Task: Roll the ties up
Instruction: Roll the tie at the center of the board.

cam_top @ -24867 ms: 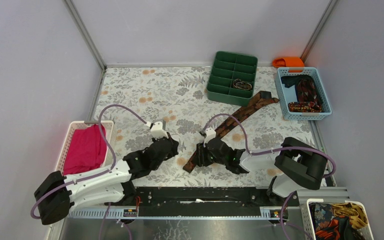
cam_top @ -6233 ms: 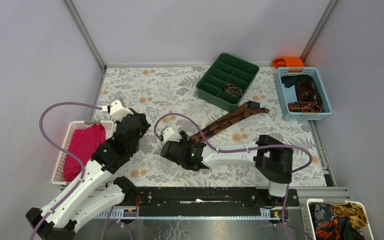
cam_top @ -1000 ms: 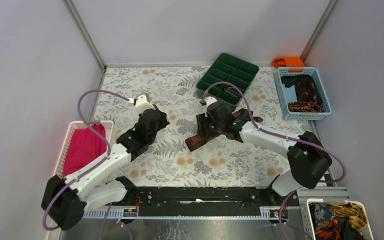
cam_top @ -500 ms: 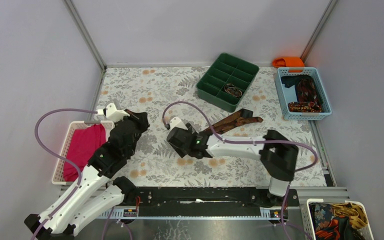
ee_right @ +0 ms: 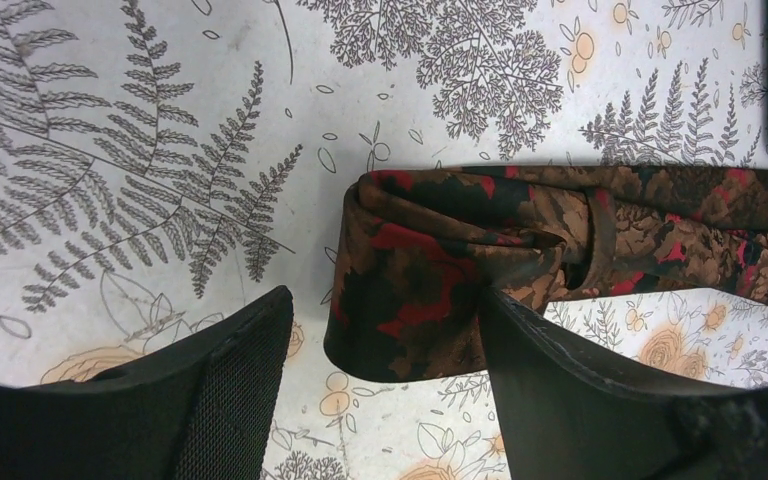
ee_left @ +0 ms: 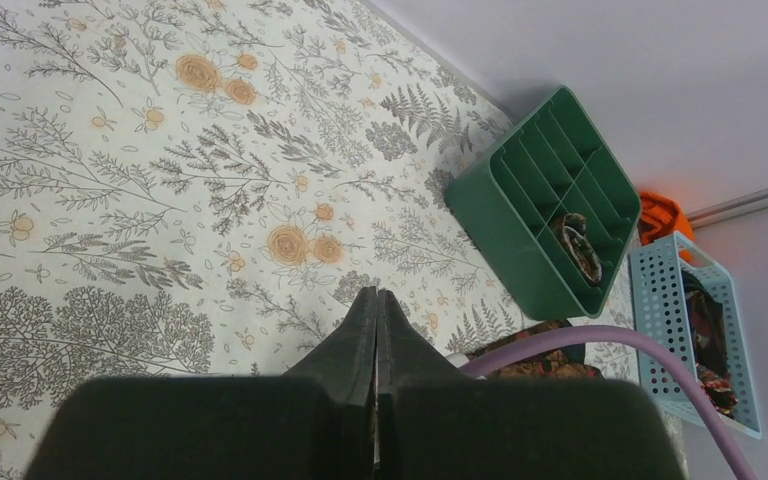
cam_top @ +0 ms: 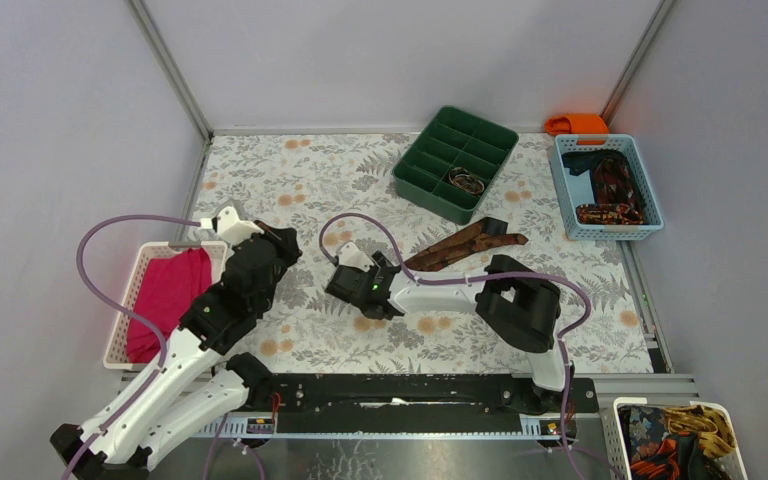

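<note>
Green divided tray [cam_top: 428, 193] sits back-centre on floral table cover [cam_top: 290, 175]. Blue basket [cam_top: 615, 233] far right, orange cloth [cam_top: 578, 123] just behind it. White basket [cam_top: 160, 246] at left edge holds magenta cloth [cam_top: 165, 295].

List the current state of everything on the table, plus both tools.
left tool: shut, empty.
right tool: open, fingers either side of the tie's folded end.
tie: lying loose, near end folded over, not yet rolled.
green divider tray: one compartment holds a rolled tie, the others look empty.
blue basket: holds ties.
white basket: holds magenta cloth.
</note>
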Controlling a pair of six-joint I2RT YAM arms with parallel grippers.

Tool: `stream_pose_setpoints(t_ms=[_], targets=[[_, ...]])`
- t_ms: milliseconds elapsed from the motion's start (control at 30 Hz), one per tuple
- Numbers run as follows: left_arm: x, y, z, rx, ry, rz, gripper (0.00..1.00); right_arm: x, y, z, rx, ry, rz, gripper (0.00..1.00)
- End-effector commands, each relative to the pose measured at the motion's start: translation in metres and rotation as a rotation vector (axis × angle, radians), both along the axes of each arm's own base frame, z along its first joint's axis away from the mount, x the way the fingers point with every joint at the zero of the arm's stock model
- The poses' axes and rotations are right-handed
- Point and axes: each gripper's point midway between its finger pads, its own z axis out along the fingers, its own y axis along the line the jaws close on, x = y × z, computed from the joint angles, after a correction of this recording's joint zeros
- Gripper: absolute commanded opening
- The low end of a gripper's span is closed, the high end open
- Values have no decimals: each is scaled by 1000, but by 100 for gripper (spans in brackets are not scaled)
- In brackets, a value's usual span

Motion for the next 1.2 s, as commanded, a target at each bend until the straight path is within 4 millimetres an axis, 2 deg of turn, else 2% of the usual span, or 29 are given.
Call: stream_pose_setpoints(t_ms=[0,133,333,567,667,967,1167], targets=[[2,1,-5,24,-2,-2,0,12,-3,-2,-31,-43,-49,74],[4,-2,-5,24,-5,-15,0,18,-9,-8,-19,-20,-80,69],[6,-6,-7,25,-9,-30,0,29,-15,-13,-8,4,-108,51],[5,-1,-8,29,-11,-7,0,27,2,-7,66,46,-58,31],[3,3,-7,35,-14,3,0,21,15,2,152,80,-15,29],[-2,9,4,45,-29,8,0,-15,67,37,483,311,155,30],[-1,6,5,50,-31,-4,0,-23,76,47,684,484,177,30]])
